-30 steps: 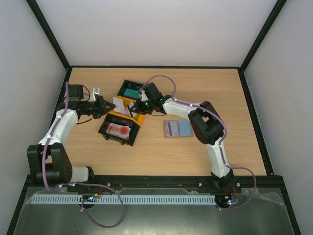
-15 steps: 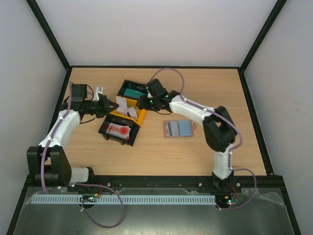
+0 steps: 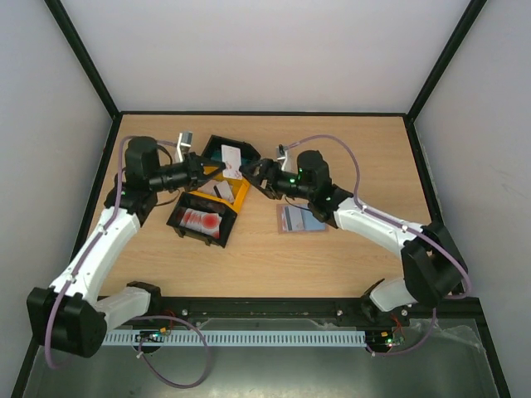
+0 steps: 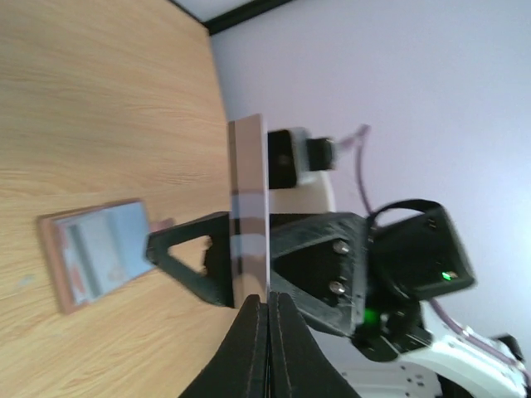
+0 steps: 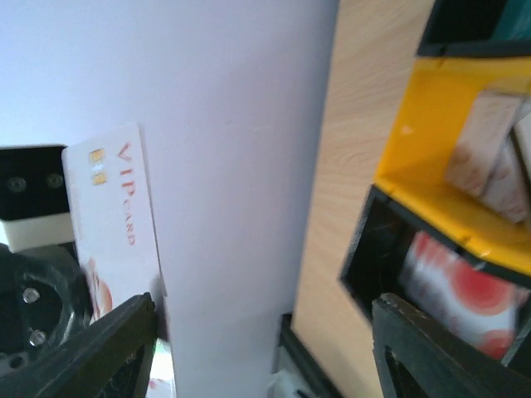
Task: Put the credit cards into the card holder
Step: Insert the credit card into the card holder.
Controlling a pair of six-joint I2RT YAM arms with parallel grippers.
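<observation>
My left gripper (image 3: 217, 168) (image 4: 268, 311) is shut on a white credit card (image 3: 233, 159) with red print, held upright above the trays. The left wrist view shows that card (image 4: 249, 207) edge-on. My right gripper (image 3: 259, 175) (image 5: 265, 352) stands open just right of it, facing its printed side (image 5: 112, 215), jaws wide and empty. The brown card holder (image 3: 301, 218) (image 4: 91, 257) lies flat on the table below the right arm, a bluish card showing on it. More credit cards lie in the trays: red-and-white ones (image 3: 202, 220) (image 5: 452, 282) and pale ones (image 3: 218, 190) (image 5: 494, 153).
Three open trays sit close together left of centre: a black tray (image 3: 211, 143) holding a teal card, a yellow tray (image 3: 239, 196) (image 5: 423, 157), and a black tray (image 3: 178, 217). A black frame edges the table, with white walls around it.
The right gripper let go and opened, drawing back to the right. The left gripper rose and moved right with the white card. Both arms stretched out from their bases.
</observation>
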